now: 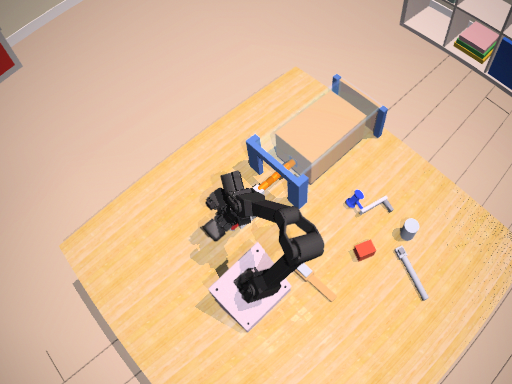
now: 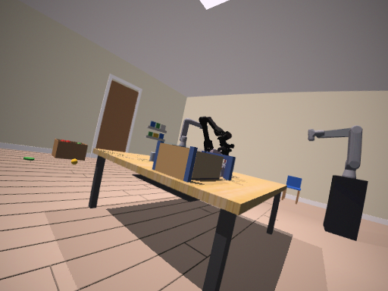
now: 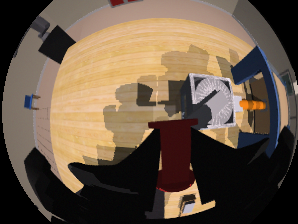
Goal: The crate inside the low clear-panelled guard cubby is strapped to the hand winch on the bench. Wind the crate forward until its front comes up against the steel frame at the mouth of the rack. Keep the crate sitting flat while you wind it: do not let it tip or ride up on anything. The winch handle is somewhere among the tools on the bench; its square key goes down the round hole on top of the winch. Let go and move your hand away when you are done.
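Note:
My gripper (image 1: 233, 226) (image 3: 176, 136) is shut on the dark red grip of the winch handle (image 3: 176, 155), beside the winch. A grey bar, apparently the handle's arm, reaches over the top of the winch (image 3: 227, 112); whether its key is in the hole cannot be seen. My arm mostly covers the winch in the top view. An orange strap (image 1: 276, 176) (image 3: 252, 105) runs from the winch under the blue steel frame (image 1: 298, 191) (image 3: 270, 85) to the crate (image 1: 322, 125) (image 2: 173, 161). The crate looks flat inside the clear panels, its front face a gap behind the frame.
Right of the frame lie a blue knobbed piece (image 1: 355, 199) and a white bent rod (image 1: 374, 205). Farther right are a grey cylinder (image 1: 409, 229), a red block (image 1: 365, 249) and a long grey tool (image 1: 414, 275). A wooden-handled tool (image 1: 320, 287) lies beside my base plate (image 1: 245, 317).

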### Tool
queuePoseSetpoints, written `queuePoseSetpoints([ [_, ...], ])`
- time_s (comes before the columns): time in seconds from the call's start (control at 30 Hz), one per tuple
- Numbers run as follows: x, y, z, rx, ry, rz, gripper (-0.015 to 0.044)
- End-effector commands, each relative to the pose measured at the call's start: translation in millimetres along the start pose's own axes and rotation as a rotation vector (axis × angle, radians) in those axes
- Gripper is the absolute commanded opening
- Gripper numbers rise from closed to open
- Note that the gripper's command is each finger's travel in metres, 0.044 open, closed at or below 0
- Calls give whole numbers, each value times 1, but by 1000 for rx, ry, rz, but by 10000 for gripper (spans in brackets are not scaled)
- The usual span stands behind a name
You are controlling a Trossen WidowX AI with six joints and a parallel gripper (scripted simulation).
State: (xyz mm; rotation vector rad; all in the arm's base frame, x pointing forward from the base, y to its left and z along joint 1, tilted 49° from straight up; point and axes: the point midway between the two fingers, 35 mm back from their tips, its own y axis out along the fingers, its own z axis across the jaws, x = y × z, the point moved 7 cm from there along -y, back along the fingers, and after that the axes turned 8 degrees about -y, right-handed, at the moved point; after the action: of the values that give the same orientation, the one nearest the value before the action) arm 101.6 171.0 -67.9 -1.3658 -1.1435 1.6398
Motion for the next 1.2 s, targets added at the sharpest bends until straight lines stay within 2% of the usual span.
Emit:
queuePoseSetpoints([
  [0.0,-13,-2,-5,-21,4,37,0],
  [1.17,-46,-16,-45,-23,5,41,0],
])
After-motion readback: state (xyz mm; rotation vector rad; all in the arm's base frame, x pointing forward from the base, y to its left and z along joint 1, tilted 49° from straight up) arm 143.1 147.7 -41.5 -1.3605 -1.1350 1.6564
